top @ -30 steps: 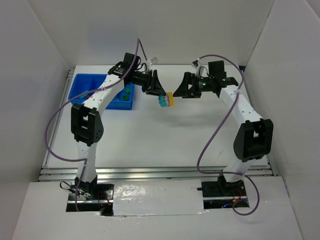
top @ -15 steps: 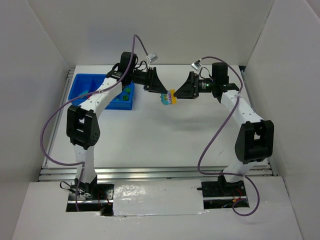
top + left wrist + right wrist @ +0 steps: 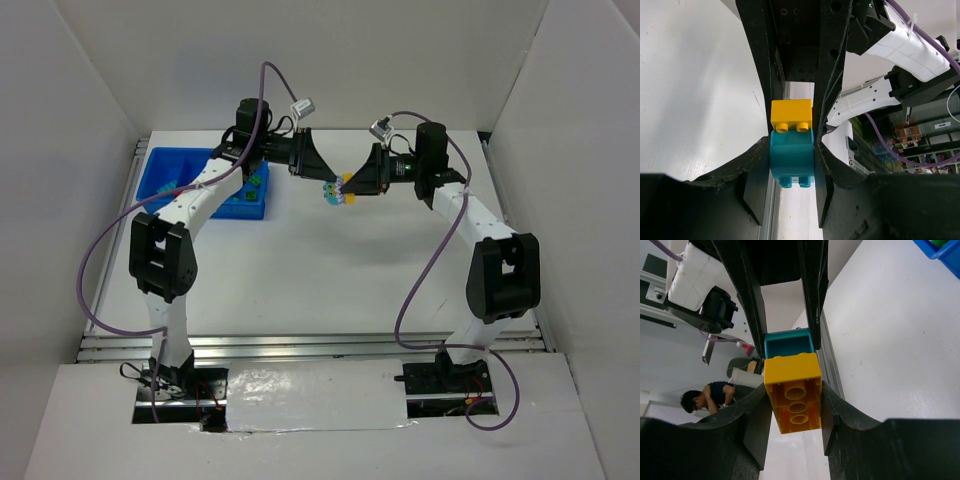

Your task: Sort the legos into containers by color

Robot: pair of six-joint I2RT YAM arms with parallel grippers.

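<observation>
Hands meet above the counter [image 3: 300, 260] at upper centre of the top view, left hand [image 3: 325, 186] and right hand [image 3: 351, 186] tip to tip, a cyan brick [image 3: 328, 194] and yellow brick [image 3: 344, 187] joined between them; blue tray [image 3: 160, 172] sits upper left; left wrist view: left hand clamps the cyan brick at centre frame, yellow brick stacked above it; right wrist view: right hand clamps the yellow brick, cyan brick just above.

A yellow brick [image 3: 792, 390] is glowing against a teal brick [image 3: 792, 157], the left gripper [image 3: 792, 165] and right gripper [image 3: 792, 412] showing black, white arms [image 3: 200, 200] trailing purple cables [image 3: 84, 285]; far left, a bright blue tray [image 3: 160, 165] is showing green bricks [image 3: 256, 182].
</observation>
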